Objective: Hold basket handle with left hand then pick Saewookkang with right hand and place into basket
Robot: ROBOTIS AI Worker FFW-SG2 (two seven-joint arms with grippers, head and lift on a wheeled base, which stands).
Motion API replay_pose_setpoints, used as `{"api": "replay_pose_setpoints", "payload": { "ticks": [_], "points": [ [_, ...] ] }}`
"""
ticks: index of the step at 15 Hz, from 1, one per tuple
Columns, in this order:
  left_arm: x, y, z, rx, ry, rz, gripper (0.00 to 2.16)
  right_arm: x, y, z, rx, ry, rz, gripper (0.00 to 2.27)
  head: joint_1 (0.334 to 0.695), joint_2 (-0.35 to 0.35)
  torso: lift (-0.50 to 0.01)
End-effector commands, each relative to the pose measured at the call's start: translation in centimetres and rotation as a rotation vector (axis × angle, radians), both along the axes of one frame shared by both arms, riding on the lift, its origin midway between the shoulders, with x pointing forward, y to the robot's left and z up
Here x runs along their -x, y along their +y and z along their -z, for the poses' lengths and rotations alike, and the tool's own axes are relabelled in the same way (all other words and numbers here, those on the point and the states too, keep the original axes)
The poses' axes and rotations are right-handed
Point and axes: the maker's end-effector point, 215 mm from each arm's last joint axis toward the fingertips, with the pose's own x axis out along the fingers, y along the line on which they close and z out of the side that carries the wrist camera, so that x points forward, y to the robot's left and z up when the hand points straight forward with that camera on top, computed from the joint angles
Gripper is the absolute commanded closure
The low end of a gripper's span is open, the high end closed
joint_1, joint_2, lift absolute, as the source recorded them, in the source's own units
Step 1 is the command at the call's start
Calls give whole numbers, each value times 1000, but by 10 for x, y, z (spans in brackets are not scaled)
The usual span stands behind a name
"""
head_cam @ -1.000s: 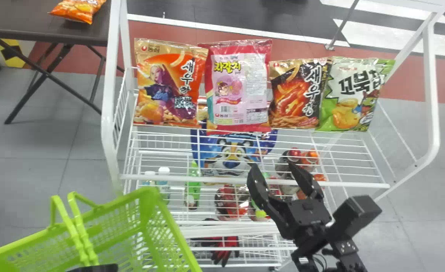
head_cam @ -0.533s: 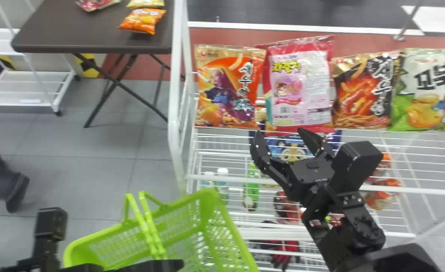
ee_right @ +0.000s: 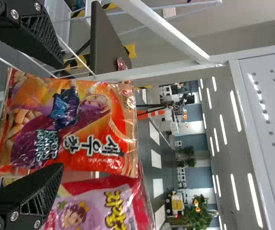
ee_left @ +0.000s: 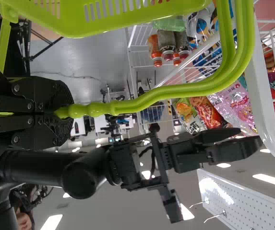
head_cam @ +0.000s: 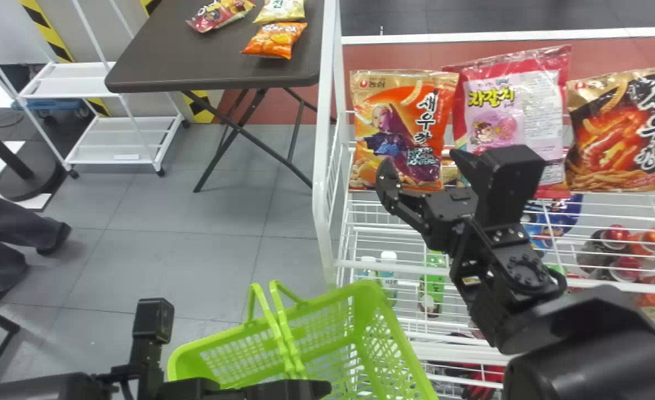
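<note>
With the Saewookkang bag [head_cam: 371,158] as landmark, the right arm [head_cam: 527,278] slants up to it from low on its right, and the right pincer [head_cam: 423,164] is right in front of it, parted and holding nothing; I cannot tell whether it touches the bag. The left arm [head_cam: 60,386] lies nearly level, well below and left of the bag, its left pincer [head_cam: 319,389] clenched on the handle [ee_left: 142,103] of the green basket [head_cam: 373,291], below the bag. The bag stands upright, orange, with bold outlined lettering down its right part, a logo of smaller lettering under that and a small red logo near its top left corner. Just to its right is a pink bag [head_cam: 485,94] with yellow lettering and a block of small print.
</note>
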Motion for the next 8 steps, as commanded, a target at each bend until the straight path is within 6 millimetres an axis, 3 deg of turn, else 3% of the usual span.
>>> {"api": "replay_pose_setpoints", "payload": {
  "ticks": [1,4,8],
  "points": [
    [3,-1,-1,16,30,4,2152,-18,19,0,35,15,-12,56,695,172,-18],
    [2,1,0,15,32,0,2152,-41,27,12,92,44,-10,53,695,190,-18],
    [1,5,2,11,38,-5,2152,-70,21,34,169,79,2,53,695,199,-18]
  ]
}}
